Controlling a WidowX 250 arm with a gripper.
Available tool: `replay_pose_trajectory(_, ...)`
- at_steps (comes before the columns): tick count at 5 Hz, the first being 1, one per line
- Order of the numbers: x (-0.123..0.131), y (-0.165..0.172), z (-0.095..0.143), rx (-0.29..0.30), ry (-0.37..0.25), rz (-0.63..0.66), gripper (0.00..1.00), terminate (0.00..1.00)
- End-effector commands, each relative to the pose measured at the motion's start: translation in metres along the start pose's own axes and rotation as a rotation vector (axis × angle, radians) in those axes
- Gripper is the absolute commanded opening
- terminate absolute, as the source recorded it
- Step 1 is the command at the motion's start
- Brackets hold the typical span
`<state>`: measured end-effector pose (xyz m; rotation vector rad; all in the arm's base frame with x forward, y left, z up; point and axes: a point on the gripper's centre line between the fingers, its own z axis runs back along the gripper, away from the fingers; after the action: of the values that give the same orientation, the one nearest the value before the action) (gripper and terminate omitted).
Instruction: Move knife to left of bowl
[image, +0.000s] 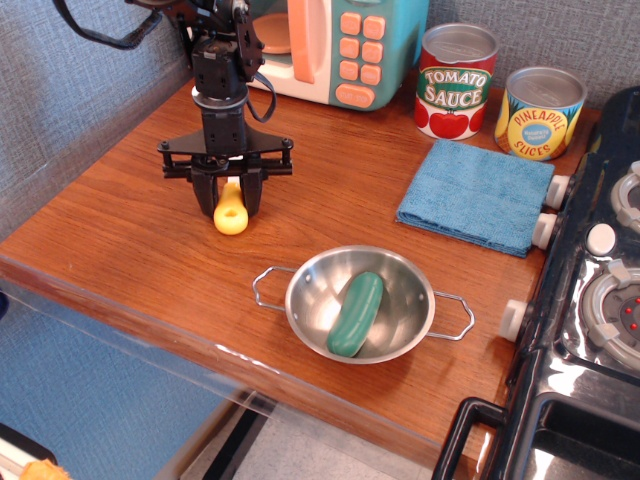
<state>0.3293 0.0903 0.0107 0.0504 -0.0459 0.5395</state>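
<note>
The bowl (360, 304) stands near the front edge of the table (130, 250) — a pickle toy (355, 313) lies in it. Behind the bowl to its left lies the knife (230, 210); behind it to the right a cloth (477, 194), with two cans (456, 80) further back.
</note>
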Motion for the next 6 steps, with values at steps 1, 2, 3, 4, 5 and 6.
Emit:
replay_pose_trajectory(1,0.01,0.008,0.071,-0.138,-0.133,-0.14,0.0,0.0)
replay_pose_trajectory(2,-0.008,0.019,0.073,-0.14,-0.107,-0.269,0.0,0.0)
replay_pose_trajectory(3,-0.038,0.03,0.065,-0.14,-0.058,-0.34,0.0,0.0)
replay_pose_trajectory(4,-0.064,0.045,0.054,-0.11,-0.027,-0.365,0.0,0.0)
replay_pose_trajectory(5,-0.077,0.048,0.044,-0.097,-0.023,-0.377,0.0,0.0)
replay_pose_trajectory(6,-0.086,0.046,0.032,-0.048,-0.008,-0.413,0.0,0.0)
